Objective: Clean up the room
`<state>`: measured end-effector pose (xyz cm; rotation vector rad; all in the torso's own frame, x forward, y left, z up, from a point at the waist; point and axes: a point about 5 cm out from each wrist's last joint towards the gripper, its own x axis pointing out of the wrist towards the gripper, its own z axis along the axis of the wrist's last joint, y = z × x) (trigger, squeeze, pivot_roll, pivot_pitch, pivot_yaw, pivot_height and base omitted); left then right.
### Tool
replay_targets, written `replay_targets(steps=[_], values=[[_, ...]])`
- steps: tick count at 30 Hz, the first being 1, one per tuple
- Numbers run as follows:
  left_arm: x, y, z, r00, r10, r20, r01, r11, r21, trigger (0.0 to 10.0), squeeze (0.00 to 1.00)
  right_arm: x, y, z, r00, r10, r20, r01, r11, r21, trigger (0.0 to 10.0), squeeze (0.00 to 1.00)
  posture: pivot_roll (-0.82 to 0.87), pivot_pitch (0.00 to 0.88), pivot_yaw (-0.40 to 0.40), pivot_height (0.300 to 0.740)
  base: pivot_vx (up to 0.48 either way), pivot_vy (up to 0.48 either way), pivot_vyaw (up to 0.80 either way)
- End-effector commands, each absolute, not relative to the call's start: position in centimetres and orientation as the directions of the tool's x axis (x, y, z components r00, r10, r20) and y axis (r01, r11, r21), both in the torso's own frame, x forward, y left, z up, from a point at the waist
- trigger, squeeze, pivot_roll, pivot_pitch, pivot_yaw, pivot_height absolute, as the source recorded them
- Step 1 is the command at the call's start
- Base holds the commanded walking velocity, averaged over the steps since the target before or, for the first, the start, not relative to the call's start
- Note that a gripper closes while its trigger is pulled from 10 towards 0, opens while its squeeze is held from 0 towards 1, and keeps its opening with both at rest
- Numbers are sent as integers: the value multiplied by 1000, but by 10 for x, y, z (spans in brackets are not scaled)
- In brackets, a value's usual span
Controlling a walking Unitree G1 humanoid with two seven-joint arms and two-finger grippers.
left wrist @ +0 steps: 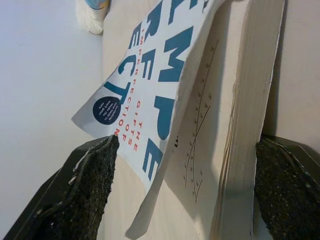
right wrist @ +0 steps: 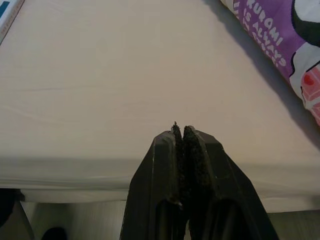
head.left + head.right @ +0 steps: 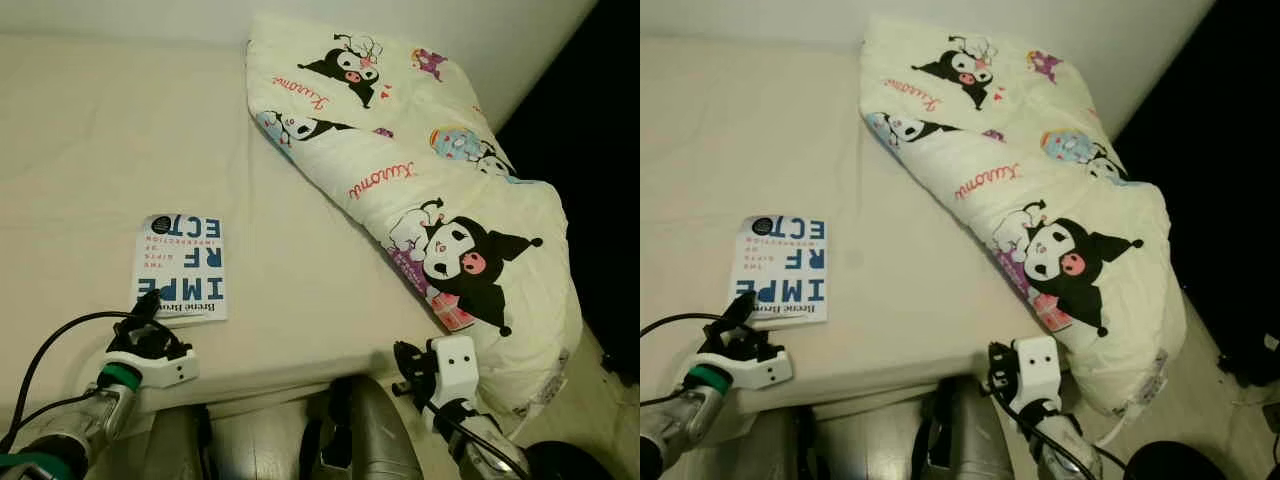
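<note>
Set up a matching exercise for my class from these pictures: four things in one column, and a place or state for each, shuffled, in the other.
Things:
1. white paperback book with blue letters
2. cream cartoon-print quilt
3. left gripper
4. right gripper

States:
A. fingers pressed shut, empty
B. heaped on the bed's right side
C. open, fingers either side of the book's edge
D. cover lifted, near the bed's front edge

Pairs: 1-D, 2-B, 3-C, 4-A
</note>
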<state>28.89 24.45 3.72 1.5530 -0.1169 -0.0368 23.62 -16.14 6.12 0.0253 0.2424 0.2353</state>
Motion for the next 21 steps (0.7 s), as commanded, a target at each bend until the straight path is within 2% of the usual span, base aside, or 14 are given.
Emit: replay_targets(steps=[1,3,4,5,6,13,14,15,16,17,18,19,20,21], values=[[292,237,37,994,-100,52,-46,63,997,0,1000,231,-165,54,938,217,-271,-209,976,58,10000,0,-71,200,-114,600,0,0,0],[293,237,37,994,-98,40,-33,78,996,0,1000,232,-165,55,938,216,-270,-208,976,58,10000,0,-74,197,-110,600,0,0,0],[294,236,36,996,-84,12,-3,105,994,0,169,233,-165,56,940,215,-266,-207,977,57,10000,0,-74,197,-110,600,0,0,0],[294,236,36,996,-84,12,-3,105,994,0,169,233,-165,56,940,215,-266,-207,977,57,10000,0,-74,197,-110,600,0,0,0],[294,237,35,997,-73,-5,14,120,993,0,0,234,-164,56,941,216,-262,-208,976,58,10000,0,-74,197,-110,600,0,0,0],[293,245,29,990,67,-120,94,306,947,0,0,240,-159,60,943,226,-244,-216,974,66,10000,0,-71,194,-106,600,0,0,0],[293,245,29,990,67,-120,94,306,947,0,0,240,-159,60,943,226,-244,-216,974,66,10000,0,-71,194,-106,600,0,0,0],[293,239,26,986,52,-157,121,418,900,10000,0,240,-159,60,943,227,-244,-217,974,67,10000,0,-60,195,-108,600,0,0,0],[293,235,25,984,38,-172,132,487,864,10000,0,239,-159,59,943,227,-244,-217,974,67,10000,0,-60,195,-108,600,0,0,0],[293,235,25,984,38,-172,132,487,864,10000,0,239,-159,59,943,227,-244,-217,974,67,10000,0,-60,195,-108,600,0,0,0],[293,232,25,983,30,-182,139,531,836,10000,0,239,-159,59,943,227,-245,-217,974,67,10000,0,-60,195,-108,600,0,0,0],[294,232,22,965,79,-248,125,693,710,0,0,239,-159,59,942,228,-246,-218,974,68,10000,0,-57,196,-107,600,0,0,0],[294,232,22,965,79,-248,125,693,710,0,0,239,-159,59,942,228,-246,-218,974,68,10000,0,-57,196,-107,600,0,0,0],[295,232,20,950,100,-295,105,790,604,0,0,239,-159,59,942,229,-247,-219,973,68,10000,0,-57,196,-107,600,0,0,0]])
